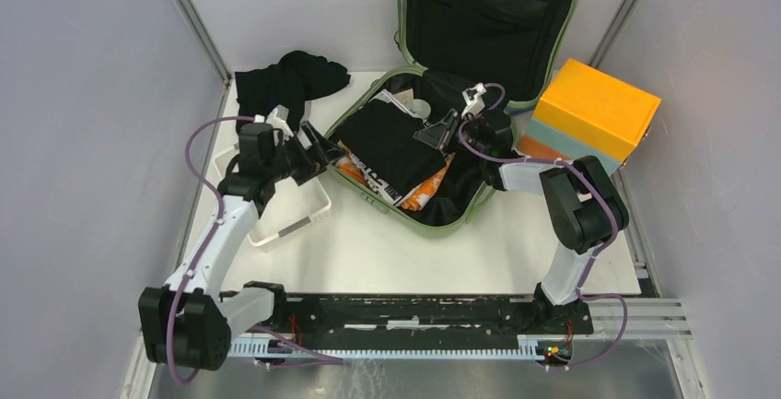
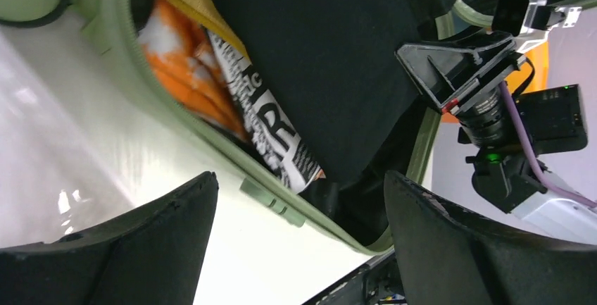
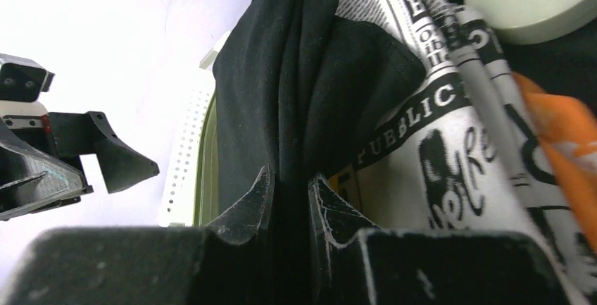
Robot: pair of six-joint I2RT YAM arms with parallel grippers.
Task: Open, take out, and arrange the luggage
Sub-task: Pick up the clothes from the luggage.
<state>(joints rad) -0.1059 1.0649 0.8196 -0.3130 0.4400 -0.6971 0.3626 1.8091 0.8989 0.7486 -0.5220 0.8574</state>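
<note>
- With right gripper [image 3: 290,192] pinched tight on the folded black garment [image 3: 281,72] inside the luggage [image 1: 488,12], open mid-table with lid upright, lift straight up.
- Raise slowly, without dragging the printed cloth [image 3: 436,143] beneath.
- Use left gripper [image 2: 301,178], spread wide and empty at the near rim, to steady the shell.

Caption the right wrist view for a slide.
Right gripper shut on a fold of the black garment in the luggage, beside printed cloth and a round pale tin.

Sage-green luggage [image 1: 425,228], black garment [image 1: 396,141], orange box [image 1: 599,104]
</note>
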